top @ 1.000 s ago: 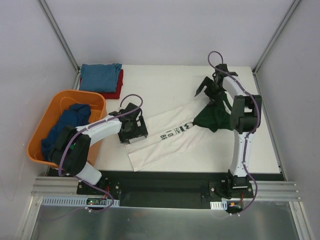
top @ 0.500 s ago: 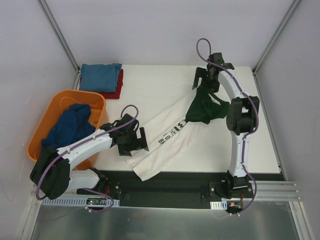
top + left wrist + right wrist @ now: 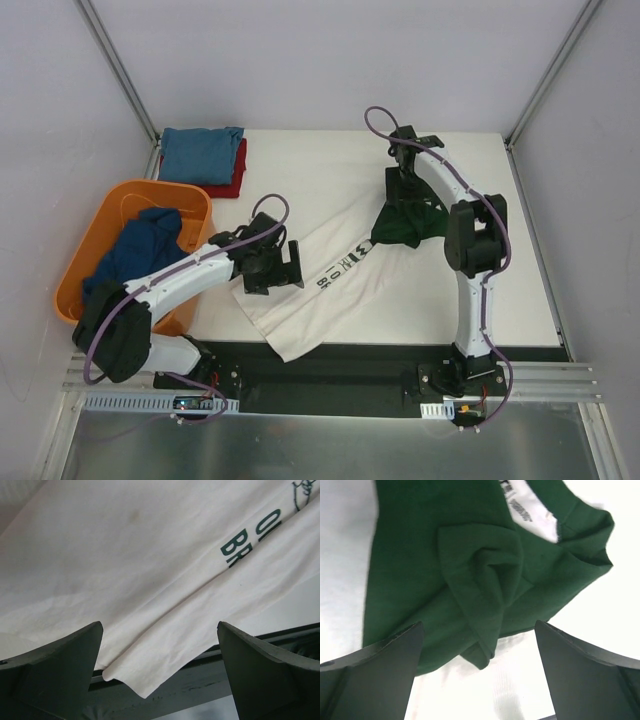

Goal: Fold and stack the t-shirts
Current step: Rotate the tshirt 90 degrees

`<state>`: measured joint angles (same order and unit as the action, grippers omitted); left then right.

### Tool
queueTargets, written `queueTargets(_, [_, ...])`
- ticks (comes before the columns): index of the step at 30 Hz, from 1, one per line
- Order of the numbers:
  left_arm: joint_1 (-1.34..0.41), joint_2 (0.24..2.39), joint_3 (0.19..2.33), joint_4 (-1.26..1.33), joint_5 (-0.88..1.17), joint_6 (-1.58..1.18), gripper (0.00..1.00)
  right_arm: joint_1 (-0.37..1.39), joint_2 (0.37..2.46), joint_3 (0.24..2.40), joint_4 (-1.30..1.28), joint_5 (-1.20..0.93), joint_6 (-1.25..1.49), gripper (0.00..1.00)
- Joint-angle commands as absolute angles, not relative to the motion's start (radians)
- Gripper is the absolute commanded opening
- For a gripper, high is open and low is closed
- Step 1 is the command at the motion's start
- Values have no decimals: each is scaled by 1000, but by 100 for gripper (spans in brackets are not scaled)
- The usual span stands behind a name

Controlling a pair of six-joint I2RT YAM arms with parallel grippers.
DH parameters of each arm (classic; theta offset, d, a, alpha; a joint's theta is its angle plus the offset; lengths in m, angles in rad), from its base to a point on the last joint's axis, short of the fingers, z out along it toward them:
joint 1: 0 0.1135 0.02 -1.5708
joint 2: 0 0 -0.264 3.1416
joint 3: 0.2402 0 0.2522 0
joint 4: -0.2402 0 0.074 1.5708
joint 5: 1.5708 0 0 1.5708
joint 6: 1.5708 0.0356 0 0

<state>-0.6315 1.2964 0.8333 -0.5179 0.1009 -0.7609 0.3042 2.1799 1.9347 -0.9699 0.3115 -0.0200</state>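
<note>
The cream t-shirt [image 3: 330, 285] with black print lies diagonally across the table, its dark green sleeves bunched [image 3: 408, 224] at the far end. My left gripper [image 3: 272, 266] is open just above the shirt's lower left edge. In the left wrist view [image 3: 159, 630] the cream cloth [image 3: 150, 580] and its corner lie under the spread fingers [image 3: 60, 670]. My right gripper [image 3: 400, 186] is open above the green bunch. In the right wrist view [image 3: 479, 625] the crumpled green cloth [image 3: 480, 580] lies between and beyond the fingers [image 3: 585, 675], held by neither.
A folded blue shirt [image 3: 200, 152] lies on a folded red shirt [image 3: 228, 182] at the back left corner. An orange basket [image 3: 95, 235] at the left edge holds a rumpled navy shirt [image 3: 135, 255]. The black base rail [image 3: 330, 368] runs along the near edge.
The shirt has swung to a steeper diagonal. My right gripper has risen slightly over the green bunch. My left gripper has shifted slightly along the shirt's lower edge.
</note>
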Motion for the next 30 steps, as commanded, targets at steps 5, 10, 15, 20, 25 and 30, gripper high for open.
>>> queueTargets(5, [-635,1450,818,-496,112,-713,99,284,2241,1968,-1029,419,58,97])
queueTargets(10, [-635,1448,756,-480,77,-735,99,282,2260,1968,-1006,377,23,97])
queueTargets(15, [-635,1454,718,-477,78,-745,99,273,2273,1965,-996,423,43,97])
queueTargets(20, [-635,1439,674,-477,68,-758,99,230,2257,1956,-997,451,74,97])
queueTargets(25, [-635,1427,649,-476,57,-776,99,190,2192,1930,-996,469,81,97])
queueTargets(30, [-635,1428,652,-477,54,-781,99,149,2077,1820,-956,485,92,97])
